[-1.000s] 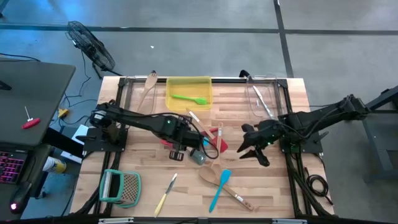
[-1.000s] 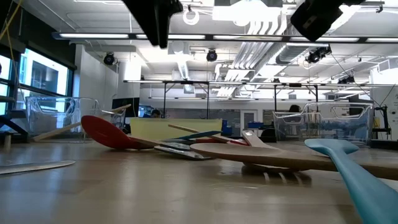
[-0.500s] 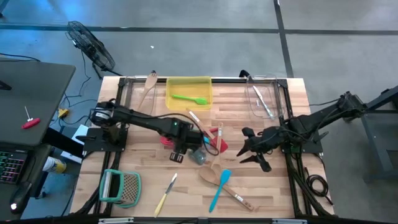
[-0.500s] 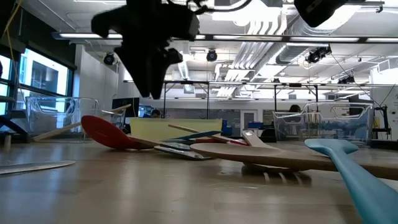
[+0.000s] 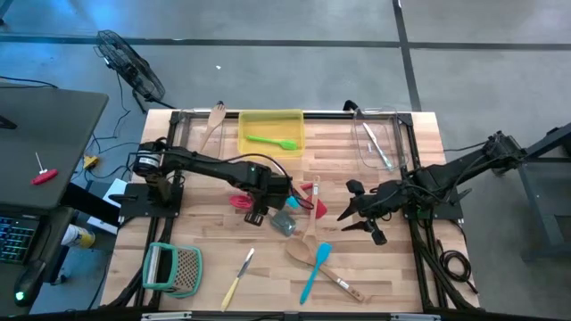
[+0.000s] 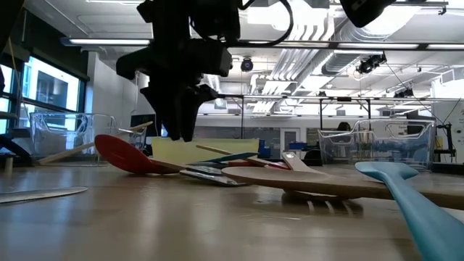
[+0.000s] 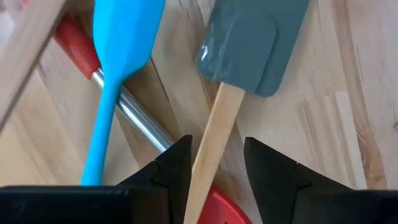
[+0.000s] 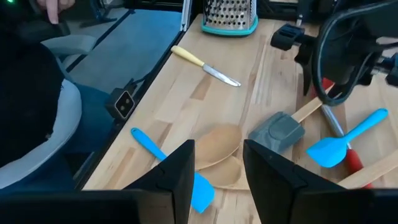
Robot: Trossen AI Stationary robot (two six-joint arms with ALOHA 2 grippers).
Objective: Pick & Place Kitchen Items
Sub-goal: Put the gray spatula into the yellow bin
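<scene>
Utensils lie heaped mid-tabletop (image 5: 205,241). Left tool (image 7: 214,163) hangs low over the heap, fingers parted, astride the wooden handle of a grey spatula (image 7: 254,45) without gripping it. A blue spatula (image 7: 118,56) lies just beside, across a red-handled utensil (image 7: 78,46). Right tool (image 5: 357,217) waits near the heap's right side, fingers parted, empty.
</scene>
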